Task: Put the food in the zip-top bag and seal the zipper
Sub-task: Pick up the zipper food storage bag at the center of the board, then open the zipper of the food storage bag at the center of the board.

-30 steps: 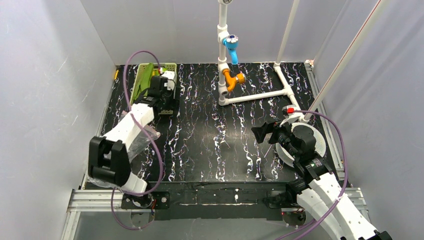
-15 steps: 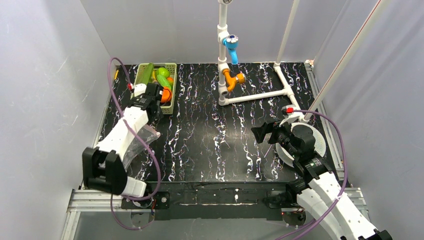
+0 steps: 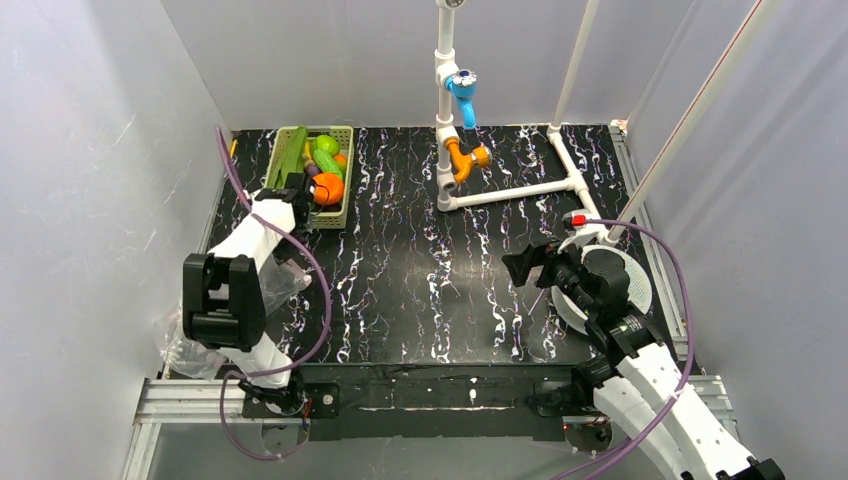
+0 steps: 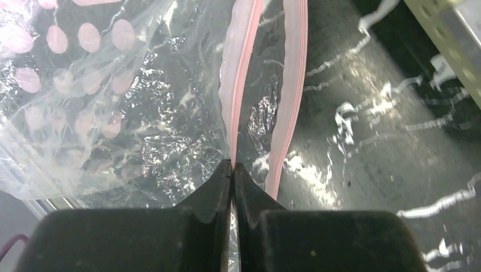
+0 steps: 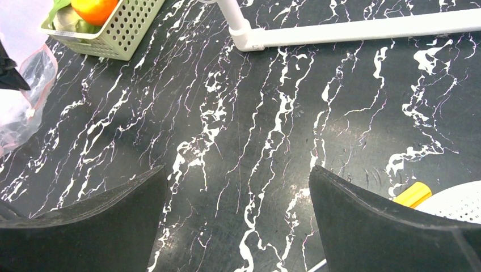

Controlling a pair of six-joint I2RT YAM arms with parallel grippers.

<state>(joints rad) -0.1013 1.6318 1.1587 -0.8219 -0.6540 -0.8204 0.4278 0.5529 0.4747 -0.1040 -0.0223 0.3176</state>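
Observation:
The food (image 3: 322,172) lies in a light-green slotted basket (image 3: 344,205) at the back left: an orange piece (image 5: 93,8), a long green cucumber (image 3: 292,152) and other green pieces. The clear zip-top bag (image 4: 113,113) lies crumpled along the left table edge, under my left arm (image 3: 250,235). Its zipper shows as two pink strips, parted. My left gripper (image 4: 233,165) is shut on the left strip (image 4: 241,85); the other strip (image 4: 292,85) hangs free beside it. My right gripper (image 5: 235,192) hovers open over bare tabletop at centre right, with nothing between its fingers.
A white pipe frame (image 3: 520,190) with a blue fitting (image 3: 463,92) and an orange fitting (image 3: 462,160) stands at the back centre. A white perforated disc (image 3: 632,285) lies under my right arm, a small yellow piece (image 5: 414,194) beside it. Grey walls enclose the table.
My left gripper, open over the basket a second ago, has pulled back towards the left edge and shut on the bag's pink strip. The right arm has not moved.

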